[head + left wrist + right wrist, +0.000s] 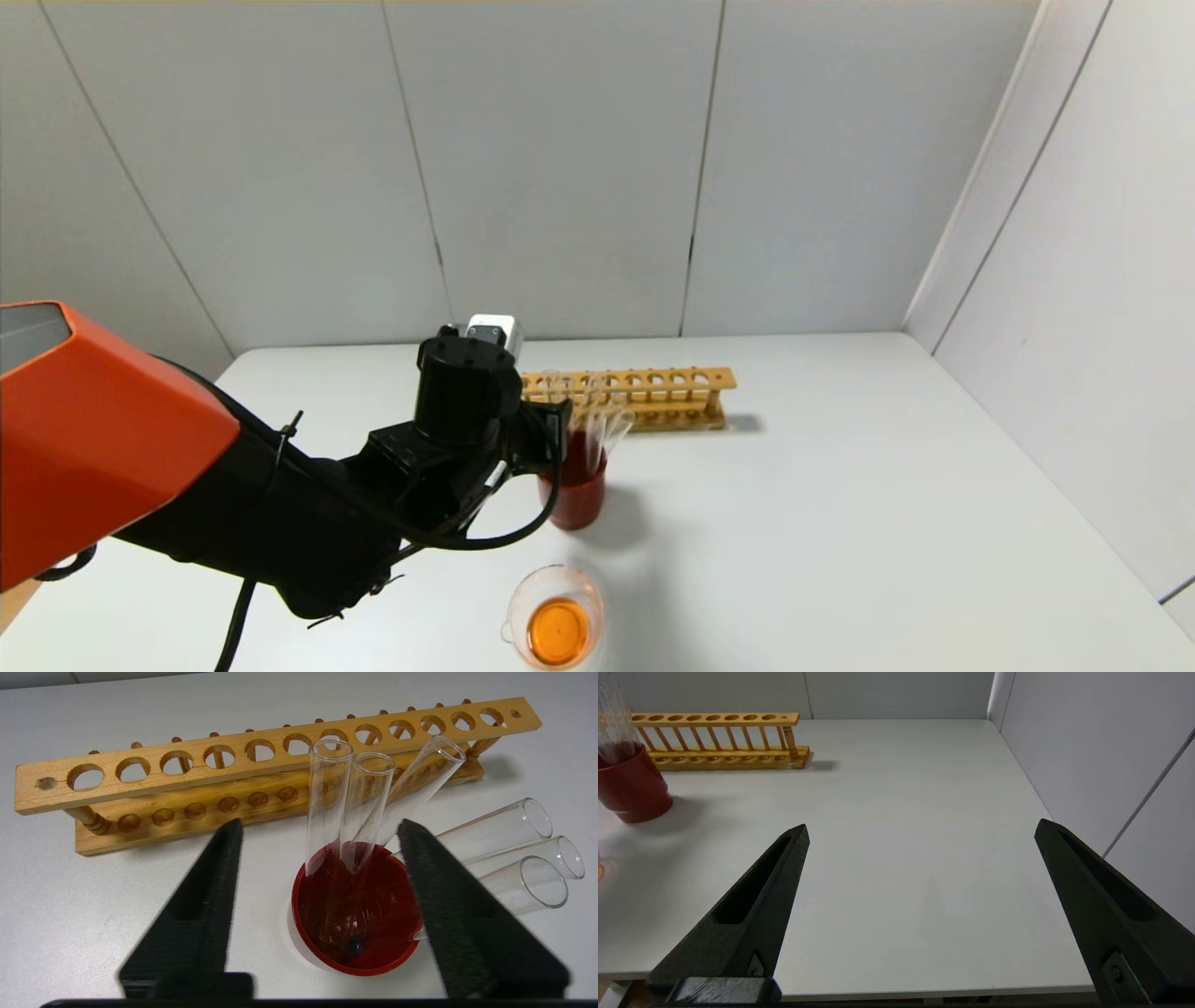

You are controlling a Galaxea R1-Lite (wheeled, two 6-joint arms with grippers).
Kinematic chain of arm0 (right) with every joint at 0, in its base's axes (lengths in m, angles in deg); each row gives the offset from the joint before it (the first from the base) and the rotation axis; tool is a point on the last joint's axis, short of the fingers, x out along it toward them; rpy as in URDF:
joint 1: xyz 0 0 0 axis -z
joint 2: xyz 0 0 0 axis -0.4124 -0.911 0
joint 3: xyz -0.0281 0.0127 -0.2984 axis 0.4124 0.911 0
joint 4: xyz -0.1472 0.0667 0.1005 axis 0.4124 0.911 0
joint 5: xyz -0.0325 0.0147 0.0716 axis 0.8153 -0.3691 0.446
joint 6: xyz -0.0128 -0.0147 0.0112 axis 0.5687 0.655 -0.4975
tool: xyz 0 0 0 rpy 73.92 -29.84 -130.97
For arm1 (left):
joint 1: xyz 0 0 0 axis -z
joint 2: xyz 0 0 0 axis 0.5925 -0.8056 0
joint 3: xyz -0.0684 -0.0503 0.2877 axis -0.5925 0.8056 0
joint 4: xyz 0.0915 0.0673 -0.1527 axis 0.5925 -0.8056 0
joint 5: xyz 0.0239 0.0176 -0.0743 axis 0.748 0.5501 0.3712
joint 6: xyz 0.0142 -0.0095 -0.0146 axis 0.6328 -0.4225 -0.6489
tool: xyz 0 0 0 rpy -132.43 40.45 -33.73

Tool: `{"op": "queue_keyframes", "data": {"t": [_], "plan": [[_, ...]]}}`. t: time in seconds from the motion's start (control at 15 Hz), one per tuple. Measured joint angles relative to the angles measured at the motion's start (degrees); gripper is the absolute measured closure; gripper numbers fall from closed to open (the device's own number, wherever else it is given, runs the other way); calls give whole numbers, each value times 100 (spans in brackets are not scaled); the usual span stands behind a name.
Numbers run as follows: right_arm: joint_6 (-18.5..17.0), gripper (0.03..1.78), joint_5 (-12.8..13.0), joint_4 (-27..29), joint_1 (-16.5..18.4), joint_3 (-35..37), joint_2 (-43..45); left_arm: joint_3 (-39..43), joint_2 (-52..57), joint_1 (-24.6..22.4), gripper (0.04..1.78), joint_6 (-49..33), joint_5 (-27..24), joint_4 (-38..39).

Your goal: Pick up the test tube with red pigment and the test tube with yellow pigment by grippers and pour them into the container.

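L hand (320, 828) hangs over the dark-red cup (357, 914), fingers spread wide and grasping nothing, one finger on each side of the cup's mouth. Six clear tubes stand or lean in that cup: three fairly upright (348, 807) between the fingers, three more (518, 854) tipped far over past one finger. None shows clear red or yellow liquid at its base; the cup's colour hides whatever sits low down, so which is the test tube with red pigment and which the yellow one cannot be told from here. The container (557, 621) sits on the worktop (840, 523) nearer the robot than the cup, apart from it, and already holds orange liquid, so the pouring looks mostly or fully done. The wooden rack (261, 765) stands behind the cup, with no tubes in it.

R hand (920, 830) is parked over bare worktop well to the right, fingers spread, holding nothing.

Risks as judged from here:
- Tubes are bunched close. If the L hand closes now, it may catch two or three at once, or pinch one crooked and slip.
- A finger dropping lower could strike the cup rim and tip the cup, spilling all tubes.
- The far-leaning tubes stand in the cup and lean on its rim; a nudge to the cup could roll them out onto the worktop.
- The arm's elbow and cable pass near the container in the head view; a careless retreat could knock it.
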Motion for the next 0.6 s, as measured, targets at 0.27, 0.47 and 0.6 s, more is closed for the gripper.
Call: {"op": "queue_keyframes", "data": {"t": [0.27, 0.47, 0.6], "plan": [[0, 11, 0, 0, 0, 0, 0, 11, 52, 2, 15, 39, 46, 1], [0, 11, -2, 0, 0, 0, 0, 17, 357, 0, 7, 190, 69, -68], [0, 11, 0, 0, 0, 0, 0, 28, 777, -69, 7, 472, 88, -217]]}}
